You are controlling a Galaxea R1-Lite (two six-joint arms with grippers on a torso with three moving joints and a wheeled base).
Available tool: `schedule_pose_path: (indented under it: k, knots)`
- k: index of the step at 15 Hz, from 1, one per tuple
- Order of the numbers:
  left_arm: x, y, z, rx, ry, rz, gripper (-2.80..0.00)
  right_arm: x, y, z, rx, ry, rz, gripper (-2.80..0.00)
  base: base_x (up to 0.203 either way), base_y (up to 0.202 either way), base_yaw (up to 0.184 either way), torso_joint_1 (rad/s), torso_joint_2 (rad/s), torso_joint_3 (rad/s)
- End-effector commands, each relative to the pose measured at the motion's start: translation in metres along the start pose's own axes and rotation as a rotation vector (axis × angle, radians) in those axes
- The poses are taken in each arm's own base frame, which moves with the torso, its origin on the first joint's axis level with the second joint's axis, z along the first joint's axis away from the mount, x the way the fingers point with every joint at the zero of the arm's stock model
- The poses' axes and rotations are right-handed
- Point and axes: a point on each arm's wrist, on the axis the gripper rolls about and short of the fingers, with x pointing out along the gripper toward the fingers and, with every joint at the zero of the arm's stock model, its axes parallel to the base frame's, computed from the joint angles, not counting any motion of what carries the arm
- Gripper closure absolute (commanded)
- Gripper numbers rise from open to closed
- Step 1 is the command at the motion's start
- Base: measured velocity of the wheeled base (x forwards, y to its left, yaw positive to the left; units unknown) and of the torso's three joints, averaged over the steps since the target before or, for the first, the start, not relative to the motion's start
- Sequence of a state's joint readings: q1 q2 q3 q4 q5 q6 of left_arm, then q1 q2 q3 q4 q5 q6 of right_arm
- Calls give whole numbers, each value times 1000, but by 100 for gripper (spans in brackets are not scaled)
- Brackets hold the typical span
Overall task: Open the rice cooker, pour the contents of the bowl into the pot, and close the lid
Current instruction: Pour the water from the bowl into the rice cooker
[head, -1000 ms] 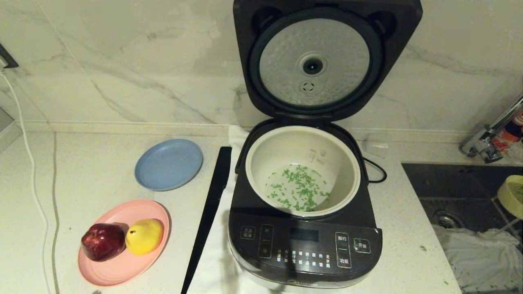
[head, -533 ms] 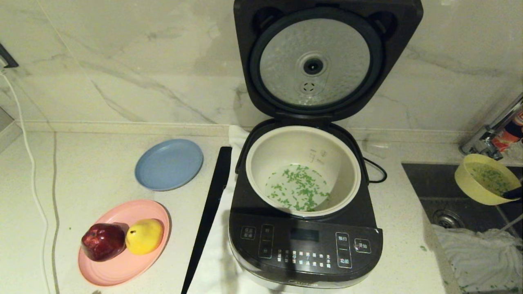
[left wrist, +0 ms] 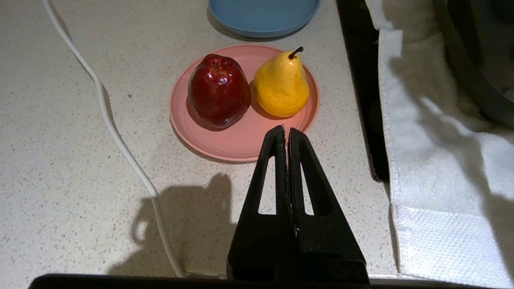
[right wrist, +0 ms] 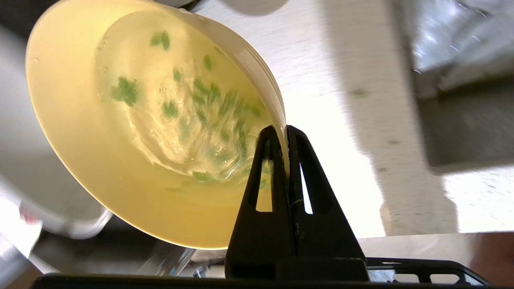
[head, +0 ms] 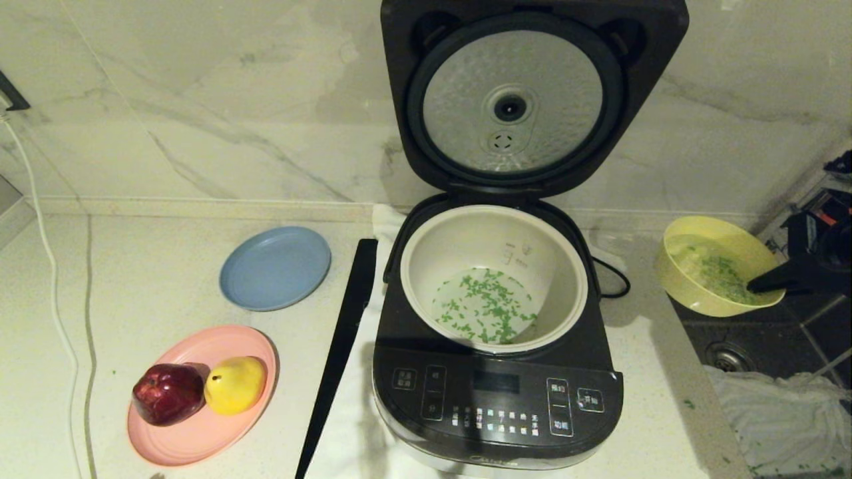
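Gripping the bowl (head: pixel 715 274) by its rim at the right edge of the frame, the right gripper (head: pixel 759 287) holds it in the air between the rice cooker (head: pixel 496 372) at centre and the sink (head: pixel 765 332) at lower right. In the right wrist view the jaws are closed on the thin yellow wall, one finger inside the bowl (right wrist: pixel 132 132) and one outside, so the bowl hangs off to one side of the right gripper (right wrist: pixel 286 132) rather than centred over it. The bowl looks like light, stiff plastic; its load of liquid and green contents (right wrist: pixel 200 104) shifts the weight, and a wet rim is probably slippery, so a pinch well down the wall seems the safest hold. The bowl is tilted, with liquid pooled toward the lower side near the fingers. The lid (head: pixel 512 100) stands upright at the top centre of the frame, dimpled plate facing forward, and the pot (head: pixel 494 226) below it is uncovered, with green bits already on its floor. The left gripper (left wrist: pixel 286 132), jaws closed on nothing, hovers above the counter near the pink plate (left wrist: pixel 241 140) holding an apple (left wrist: pixel 219 90) and a pear (left wrist: pixel 281 84).
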State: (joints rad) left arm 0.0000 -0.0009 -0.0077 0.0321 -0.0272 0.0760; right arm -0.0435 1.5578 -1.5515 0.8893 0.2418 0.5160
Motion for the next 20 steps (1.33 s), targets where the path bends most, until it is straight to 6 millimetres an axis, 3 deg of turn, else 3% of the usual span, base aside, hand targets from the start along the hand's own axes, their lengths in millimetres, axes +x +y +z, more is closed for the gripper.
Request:
schedule_pose_path:
  k: [1, 4, 11, 20]
  knots:
    - [0, 0, 0, 1, 1, 0, 0, -16, 36, -14, -109, 2, 78, 0, 0, 0, 0, 0, 0, 0]
    - [0, 0, 0, 1, 1, 0, 0, -18, 70, -30, -209, 23, 109, 0, 0, 0, 0, 0, 0, 0]
    - [0, 0, 0, 1, 1, 0, 0, 9, 139, -53, -314, 36, 142, 0, 0, 0, 0, 0, 0, 0]
    - [0, 0, 0, 1, 1, 0, 0, 68, 181, -78, -376, -6, 113, 0, 0, 0, 0, 0, 0, 0]
